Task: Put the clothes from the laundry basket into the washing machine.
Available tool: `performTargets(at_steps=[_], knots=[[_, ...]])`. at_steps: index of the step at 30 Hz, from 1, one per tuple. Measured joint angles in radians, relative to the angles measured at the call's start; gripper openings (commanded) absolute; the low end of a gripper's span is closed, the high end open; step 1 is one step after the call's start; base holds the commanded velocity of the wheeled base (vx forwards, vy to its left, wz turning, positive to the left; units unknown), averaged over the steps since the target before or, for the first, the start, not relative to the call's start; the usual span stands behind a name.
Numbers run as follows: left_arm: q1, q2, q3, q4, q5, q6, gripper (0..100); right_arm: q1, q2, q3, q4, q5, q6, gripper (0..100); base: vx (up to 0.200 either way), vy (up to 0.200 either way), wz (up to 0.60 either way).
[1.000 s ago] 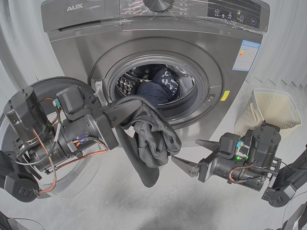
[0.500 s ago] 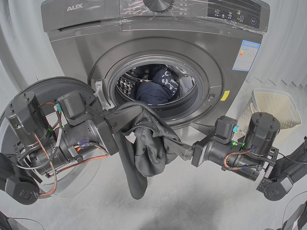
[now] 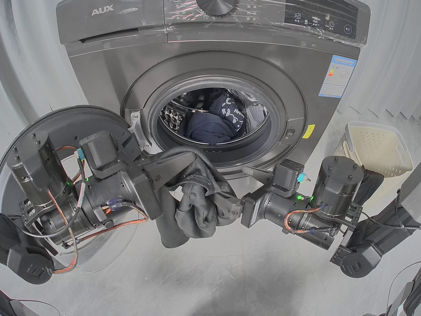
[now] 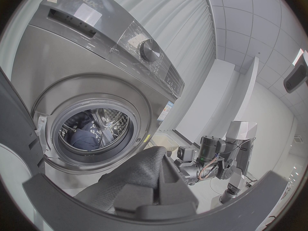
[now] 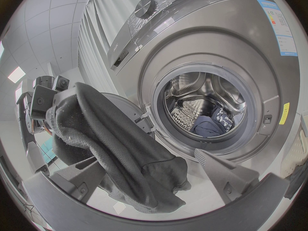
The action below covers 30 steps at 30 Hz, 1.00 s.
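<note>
Left gripper (image 3: 187, 166) is pinching a dark grey garment (image 3: 197, 207), jaws pressed together on the cloth. The garment is hanging in a bunched fold in the air, just in front of and below the machine's opening. Right gripper (image 3: 237, 189) is sitting right beside it with its jaws spread wide. One of its fingers is touching the garment's folds and the other is poking free above them. Cannot tell how far the cloth is reaching between them. Behind, the round door (image 3: 66, 119) is standing open on the left side of the washing machine (image 3: 109, 66). Navy clothes (image 3: 212, 126) are lying inside the drum. A cream laundry basket (image 3: 379, 145) is standing on the floor to the right of the machine.
</note>
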Motion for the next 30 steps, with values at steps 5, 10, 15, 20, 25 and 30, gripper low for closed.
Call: performTargets(at_steps=[5,10,15,20,25,30], knots=[[-0.001,0.002,0.0,0.0,0.001,0.0,0,0.008,0.03,-0.026,-0.011,-0.002,0.001,100,0.0,0.0,0.0],[-0.003,0.005,0.0,0.0,0.001,0.0,0,0.017,0.045,-0.048,-0.045,-0.006,0.005,0,0.0,0.0,0.0],[-0.003,0.019,0.0,0.0,0.005,0.001,0,0.019,0.042,-0.052,-0.066,-0.006,0.008,0,0.0,0.0,0.0],[-0.002,0.042,0.0,0.0,0.008,0.002,0,0.02,0.008,-0.033,-0.068,-0.002,0.01,0,0.0,0.0,0.0],[-0.002,0.059,-0.005,0.0,0.006,0.001,0,0.02,-0.045,0.004,-0.067,0.002,0.01,0,0.0,0.0,0.0],[-0.003,0.072,-0.009,0.0,-0.002,0.001,0,0.027,-0.093,0.045,-0.067,0.005,0.009,0,0.0,0.0,0.0]])
